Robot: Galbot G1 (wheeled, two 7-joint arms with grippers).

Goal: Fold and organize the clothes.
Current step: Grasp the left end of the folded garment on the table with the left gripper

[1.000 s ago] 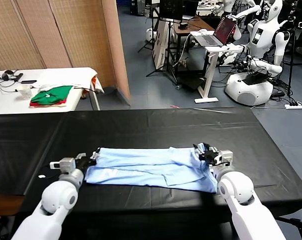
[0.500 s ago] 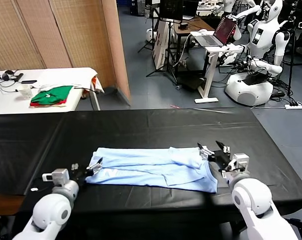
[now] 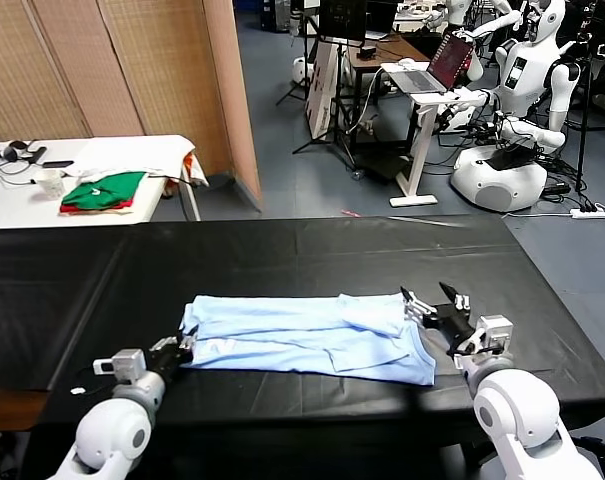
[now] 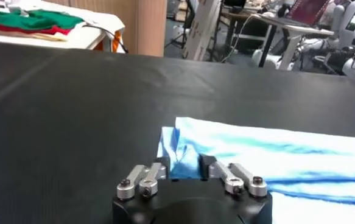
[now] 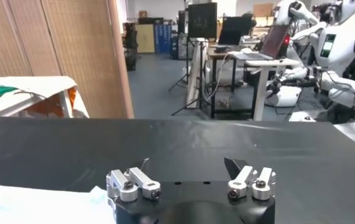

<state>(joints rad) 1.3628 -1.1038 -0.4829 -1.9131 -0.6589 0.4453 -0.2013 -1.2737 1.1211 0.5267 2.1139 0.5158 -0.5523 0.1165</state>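
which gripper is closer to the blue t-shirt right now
Left. The left gripper is closing on the T-shirt at its left end. The right gripper stands open just off its right end, not touching.

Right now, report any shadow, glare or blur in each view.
Head view: sharp, soft sheen on the black plastic table cover. Left wrist view: the pale light-blue T-shirt looks soft, background blurred. Right wrist view: the gripper body is dark in shadow, background clear.

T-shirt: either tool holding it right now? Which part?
Left tool is closing on the T-shirt at its near left corner, not holding it yet. Right tool stands open beside the shirt's right end, holding nothing.
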